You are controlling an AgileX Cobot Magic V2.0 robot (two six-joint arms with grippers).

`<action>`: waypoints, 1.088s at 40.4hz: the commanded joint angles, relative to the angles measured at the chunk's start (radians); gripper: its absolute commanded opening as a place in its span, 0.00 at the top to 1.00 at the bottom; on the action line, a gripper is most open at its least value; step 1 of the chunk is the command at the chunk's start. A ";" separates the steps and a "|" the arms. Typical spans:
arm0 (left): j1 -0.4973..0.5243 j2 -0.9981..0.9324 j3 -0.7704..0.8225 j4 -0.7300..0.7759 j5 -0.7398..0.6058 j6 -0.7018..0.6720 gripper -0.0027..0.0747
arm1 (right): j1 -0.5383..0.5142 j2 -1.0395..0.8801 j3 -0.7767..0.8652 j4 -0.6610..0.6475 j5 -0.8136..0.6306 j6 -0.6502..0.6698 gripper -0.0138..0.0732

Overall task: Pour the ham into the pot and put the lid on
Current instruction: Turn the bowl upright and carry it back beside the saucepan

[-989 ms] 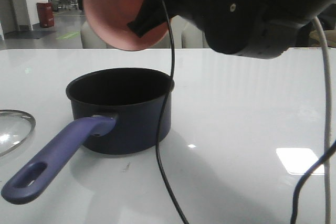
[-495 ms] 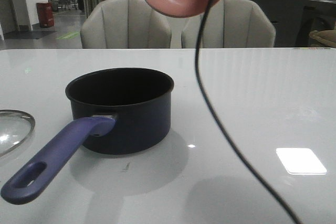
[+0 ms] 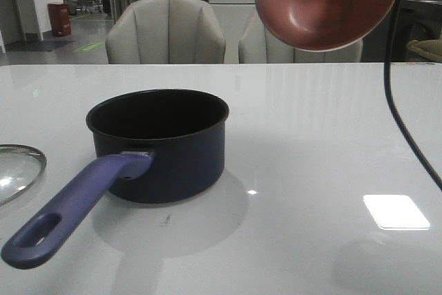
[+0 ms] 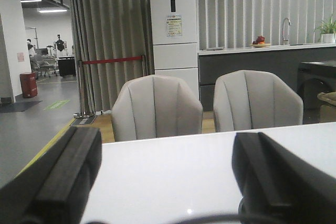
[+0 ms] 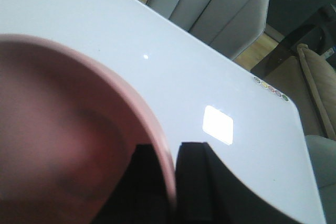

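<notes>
The pot (image 3: 157, 144) sits left of the middle of the desk (image 3: 324, 143), its purple-blue handle (image 3: 72, 208) running toward the near left corner. Its dark inside shows no ham from this low angle, so whether the pieces landed there cannot be told. The lid (image 3: 19, 170) lies flat at the desk's left edge, just beside the handle but apart from it, only a slice of its rim in view.

Within 1 second the pink bowl (image 3: 324, 5) has swung from above the pot's far rim, mouth tipped over it, up and away to the right — it now hangs high over the desk's far right part, its inside facing the camera and looking bare. That reads as the pour being done and the bowl on its way to be put down; covering the pot is what remains.

The right gripper (image 5: 170, 182) is clenched on the bowl's rim, 1 finger inside and 1 outside. The left gripper (image 4: 165, 179) rests low and level, fingers spread wide with nothing between them.
</notes>
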 commanded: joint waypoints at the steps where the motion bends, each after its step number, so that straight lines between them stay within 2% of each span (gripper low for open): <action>1: -0.006 0.010 -0.027 0.000 -0.075 -0.005 0.25 | -0.005 -0.051 -0.038 -0.022 0.058 0.065 0.69; 11: -0.006 0.010 -0.027 0.000 -0.075 -0.005 0.26 | -0.070 -0.053 -0.014 -0.022 0.153 0.198 0.69; 23: -0.006 0.010 -0.027 0.000 -0.075 -0.005 0.25 | -0.094 -0.053 0.011 -0.022 0.259 0.197 0.69; 33: -0.006 0.010 -0.027 0.000 -0.075 -0.005 0.26 | -0.094 -0.053 0.015 -0.022 0.264 0.197 0.69; 44: -0.006 0.010 -0.027 0.000 -0.075 -0.005 0.26 | -0.144 -0.064 0.090 -0.022 0.389 0.218 0.69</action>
